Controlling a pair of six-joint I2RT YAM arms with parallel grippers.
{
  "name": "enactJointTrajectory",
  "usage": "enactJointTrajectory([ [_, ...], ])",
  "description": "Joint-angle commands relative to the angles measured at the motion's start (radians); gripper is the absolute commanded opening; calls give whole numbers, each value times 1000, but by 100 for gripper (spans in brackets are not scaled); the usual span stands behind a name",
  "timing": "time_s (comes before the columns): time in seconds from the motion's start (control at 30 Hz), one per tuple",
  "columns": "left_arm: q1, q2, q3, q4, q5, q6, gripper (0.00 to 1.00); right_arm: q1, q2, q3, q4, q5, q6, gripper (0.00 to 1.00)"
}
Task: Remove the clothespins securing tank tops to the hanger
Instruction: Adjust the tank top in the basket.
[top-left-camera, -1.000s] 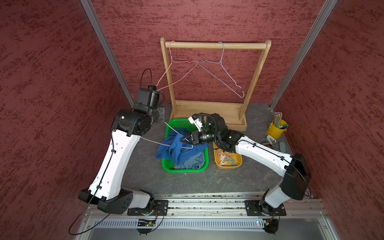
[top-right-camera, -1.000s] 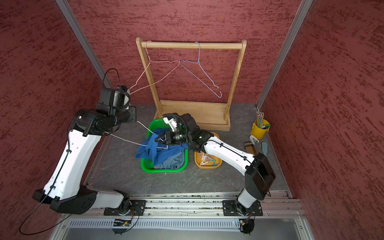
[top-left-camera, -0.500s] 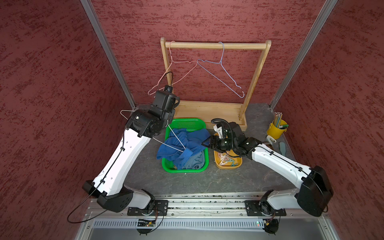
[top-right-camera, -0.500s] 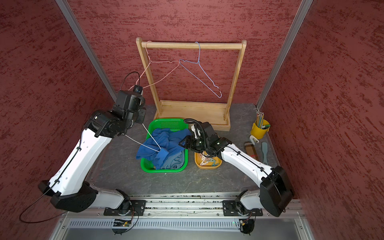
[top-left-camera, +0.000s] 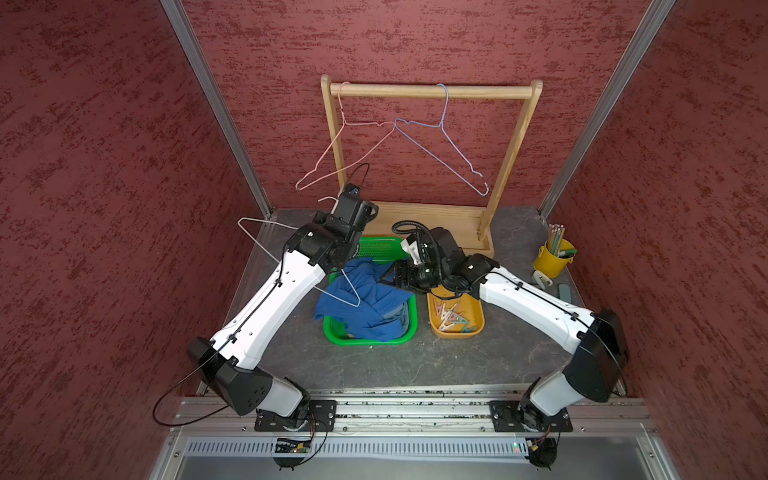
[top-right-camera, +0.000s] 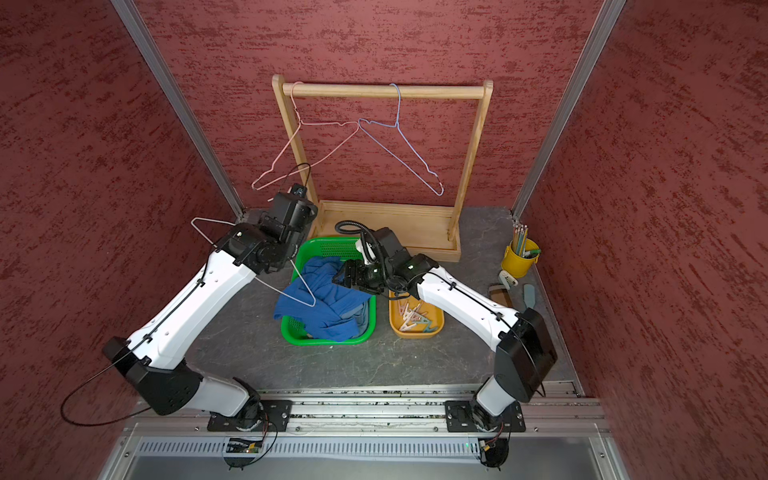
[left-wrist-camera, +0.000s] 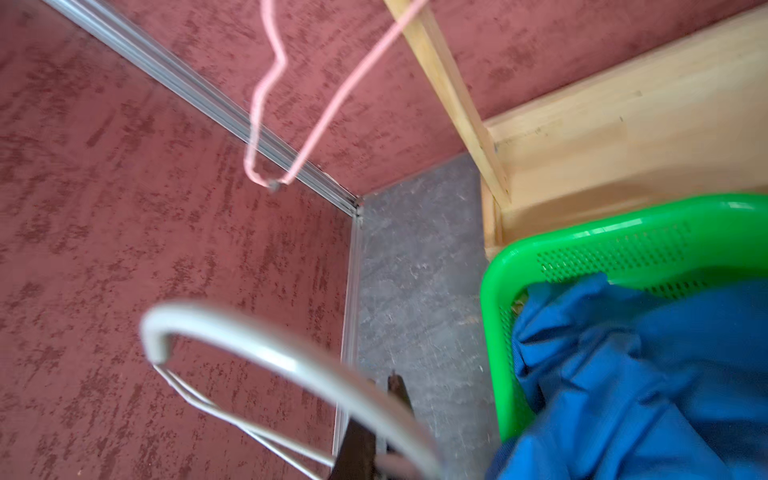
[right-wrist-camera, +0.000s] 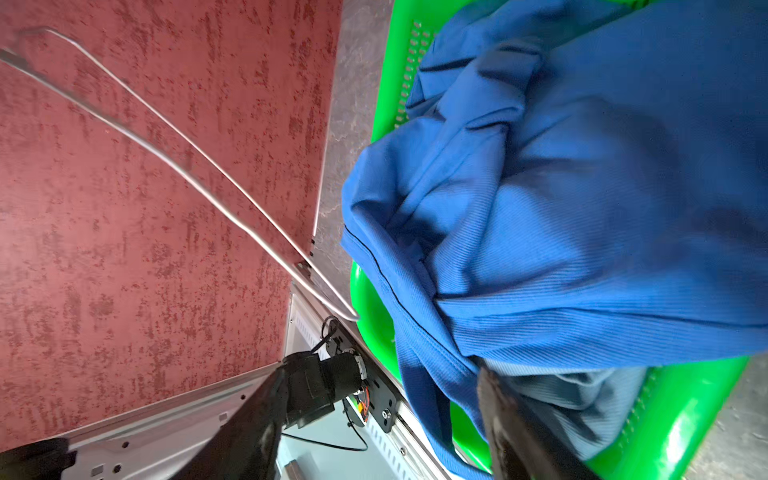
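Note:
My left gripper (left-wrist-camera: 382, 399) is shut on the neck of a bare white wire hanger (top-left-camera: 358, 305), holding it slanted over the left rim of the green basket (top-left-camera: 376, 246). A royal blue tank top (top-left-camera: 365, 299) lies heaped in the basket, over a grey-blue tank top (top-left-camera: 402, 316). My right gripper (top-left-camera: 400, 276) hangs open just above the blue heap, with nothing between its fingers (right-wrist-camera: 511, 419). Several pastel clothespins (top-left-camera: 451, 318) lie loose in the orange tray (top-left-camera: 476, 309). No clothespin shows on the hanger or the tops.
A wooden rack (top-left-camera: 432, 90) stands at the back with a pink hanger (top-left-camera: 345, 124) and a lilac hanger (top-left-camera: 451, 156) on its bar. A yellow cup of pencils (top-left-camera: 555, 259) is at the far right. Red walls close in both sides.
The right gripper opened, swung over the orange tray and came back above the basket. The left arm carried the hanger toward the rack; the blue top slid into the basket.

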Motion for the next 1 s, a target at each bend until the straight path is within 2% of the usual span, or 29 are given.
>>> enactJointTrajectory([
  [0.0, 73, -39, 101, -165, -7, -127, 0, 20, 93, 87, -195, 80, -80, 76],
  [0.13, 139, -84, 119, -298, 47, -227, 0, 33, 263, 243, -331, 164, -164, 78],
  [0.27, 185, -136, 74, -376, 124, -311, 0, 55, 449, 402, -411, 208, -228, 79],
  [0.33, 194, -156, 49, -400, 146, -337, 0, 63, 508, 453, -426, 219, -245, 73],
  [0.37, 200, -163, 43, -411, 159, -349, 0, 65, 527, 474, -429, 221, -252, 61],
  [0.4, 206, -169, 41, -424, 169, -360, 0, 65, 535, 487, -427, 225, -254, 36],
  [0.43, 212, -171, 41, -431, 180, -368, 0, 65, 532, 494, -423, 230, -252, 17],
  [0.47, 217, -174, 39, -435, 189, -372, 0, 65, 524, 506, -417, 236, -250, 5],
  [0.5, 220, -179, 42, -439, 195, -374, 0, 65, 510, 524, -415, 233, -248, 0],
  [0.7, 249, -174, 90, -436, 230, -374, 0, 63, 422, 771, -475, 214, -214, 0],
  [0.87, 283, -158, 158, -441, 288, -404, 0, 48, 438, 1060, -589, 202, -172, 0],
  [0.97, 311, -158, 197, -443, 341, -435, 0, 30, 435, 1147, -615, 196, -145, 0],
])
